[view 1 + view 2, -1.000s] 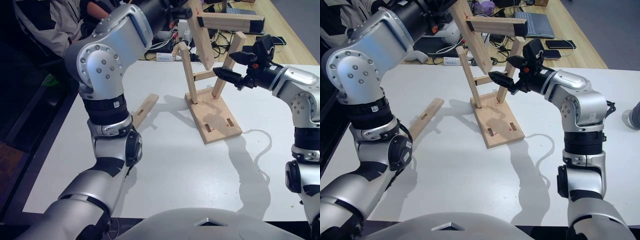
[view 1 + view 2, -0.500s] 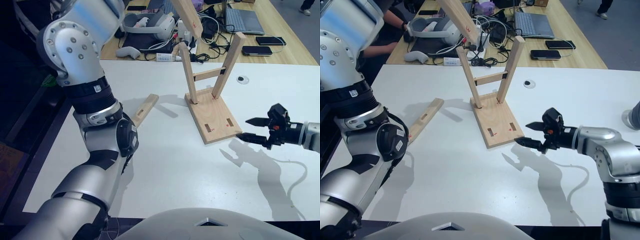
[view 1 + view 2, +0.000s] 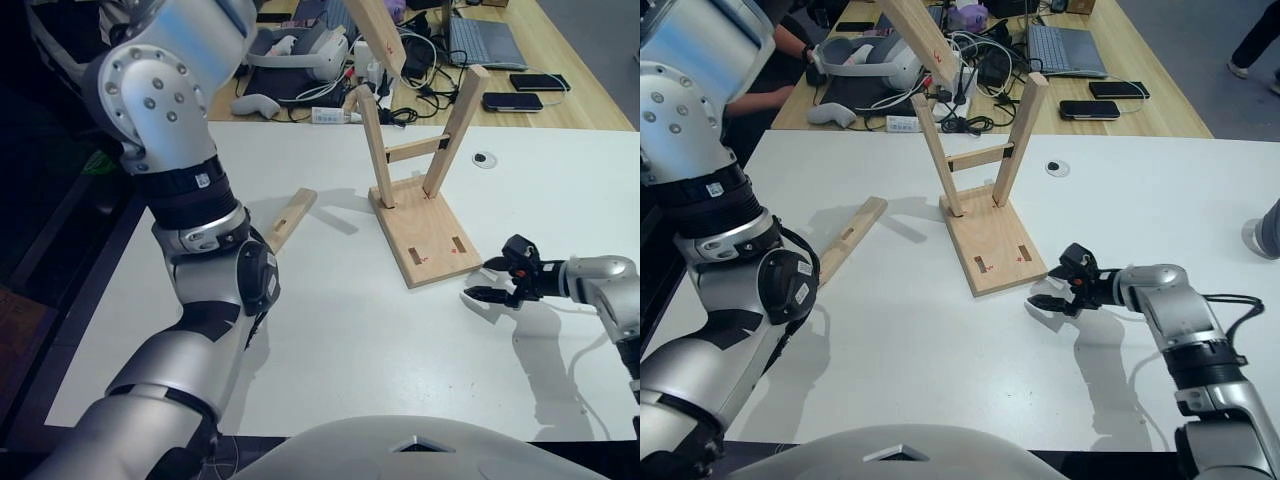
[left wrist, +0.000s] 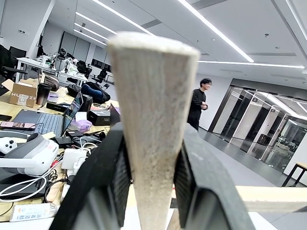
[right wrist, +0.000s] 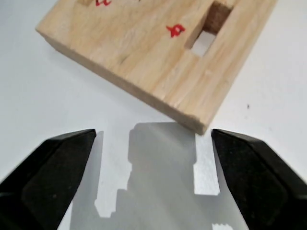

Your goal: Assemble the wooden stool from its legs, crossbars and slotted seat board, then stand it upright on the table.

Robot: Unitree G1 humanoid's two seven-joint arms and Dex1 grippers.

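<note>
**Right end effector open by the seat board, left one gripping a leg**

I see the slotted seat board [image 3: 425, 238] lying flat on the white tabletop [image 3: 330, 340]. Two legs [image 3: 374, 145] stand in its far slots, joined by a crossbar [image 3: 415, 150]. My right end effector [image 3: 482, 279] hovers low just beside the board's near corner, fingers spread and holding nothing. My left end effector [image 4: 153, 158], raised high, clamps a wooden leg [image 4: 154, 96]. A loose slotted piece [image 3: 290, 218] lies to the board's left.
</note>
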